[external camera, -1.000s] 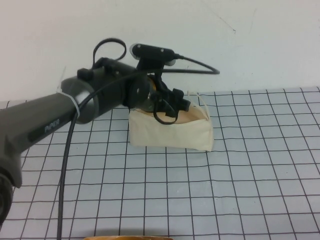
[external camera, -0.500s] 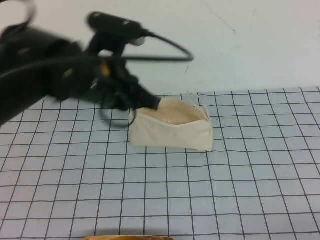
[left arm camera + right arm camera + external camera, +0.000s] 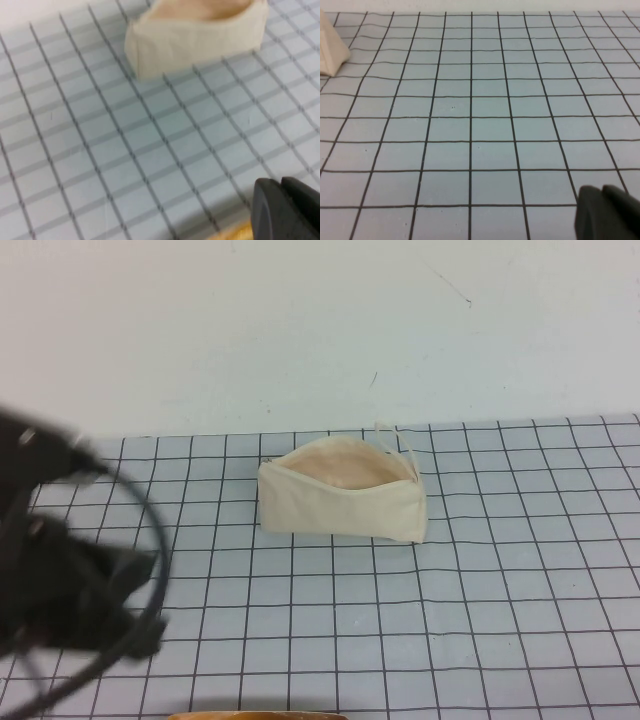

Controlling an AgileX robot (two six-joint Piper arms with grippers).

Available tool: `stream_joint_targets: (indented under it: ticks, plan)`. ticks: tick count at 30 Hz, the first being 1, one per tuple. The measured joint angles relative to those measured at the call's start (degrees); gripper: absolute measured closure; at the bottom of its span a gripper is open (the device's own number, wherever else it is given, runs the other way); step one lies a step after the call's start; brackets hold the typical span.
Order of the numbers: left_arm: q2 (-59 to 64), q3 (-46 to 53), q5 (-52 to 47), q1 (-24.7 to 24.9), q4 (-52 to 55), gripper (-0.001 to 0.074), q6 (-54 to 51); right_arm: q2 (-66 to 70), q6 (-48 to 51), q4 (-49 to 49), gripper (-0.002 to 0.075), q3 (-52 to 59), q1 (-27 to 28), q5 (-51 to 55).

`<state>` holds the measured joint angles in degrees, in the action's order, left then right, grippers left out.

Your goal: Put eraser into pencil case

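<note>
The pencil case (image 3: 342,494) is a cream fabric pouch standing on the grid mat with its top open and its pinkish lining showing. It also shows in the left wrist view (image 3: 200,37), and one corner of it shows in the right wrist view (image 3: 330,50). The eraser is not visible in any view. My left arm (image 3: 70,590) is a blurred dark shape at the mat's near left, well away from the pouch. My left gripper (image 3: 282,200) is shut and holds nothing. My right gripper (image 3: 605,210) is shut and empty, low over bare mat to the right of the pouch.
The grey grid mat (image 3: 480,590) covers the table up to a white back wall. A tan wooden edge (image 3: 250,715) shows at the mat's near side and also in the left wrist view (image 3: 235,232). A thin white pull cord (image 3: 390,432) sticks up behind the pouch.
My left arm has pulled back from over the pouch's open top to the near left of the mat. The pouch has stayed in place.
</note>
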<state>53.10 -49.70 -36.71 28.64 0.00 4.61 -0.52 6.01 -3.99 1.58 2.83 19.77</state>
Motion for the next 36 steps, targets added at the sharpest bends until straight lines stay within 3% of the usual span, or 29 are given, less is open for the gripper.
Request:
stream_joint_targets:
  ticks: [9, 13, 17, 21, 28, 32, 36]
  plan:
    - [-9.1, 1.0, -16.8, 0.0, 0.0, 0.0736, 1.7, 0.0, 0.0, 0.0, 0.0727, 0.0, 0.0, 0.0]
    - [-13.5, 1.5, -18.5, 0.0, 1.9, 0.0736, 1.7, 0.0, 0.0, 0.0, 0.0728, 0.0, 0.0, 0.0]
    - [-18.7, 6.5, -11.9, 0.0, 3.9, 0.0736, 2.0, 0.0, 0.0, 0.0, 0.0728, 0.0, 0.0, 0.0]
    - [-25.2, 16.8, 2.9, -1.6, 4.4, 0.0736, 2.1, 0.0, 0.0, 0.0, 0.0728, 0.0, 0.0, 0.0]
    - [-37.4, 35.1, 24.0, -12.7, 3.2, 0.0736, 2.2, 0.0, 0.0, 0.0, 0.0728, 0.0, 0.0, 0.0]
    - [-43.8, 42.5, 26.3, -20.7, 3.2, 0.0736, 2.6, 0.0, 0.0, 0.0, 0.0728, 0.0, 0.0, 0.0]
    - [-48.8, 48.5, 26.7, -25.6, 2.9, 0.0736, 2.6, 0.0, 0.0, 0.0, 0.0728, 0.0, 0.0, 0.0]
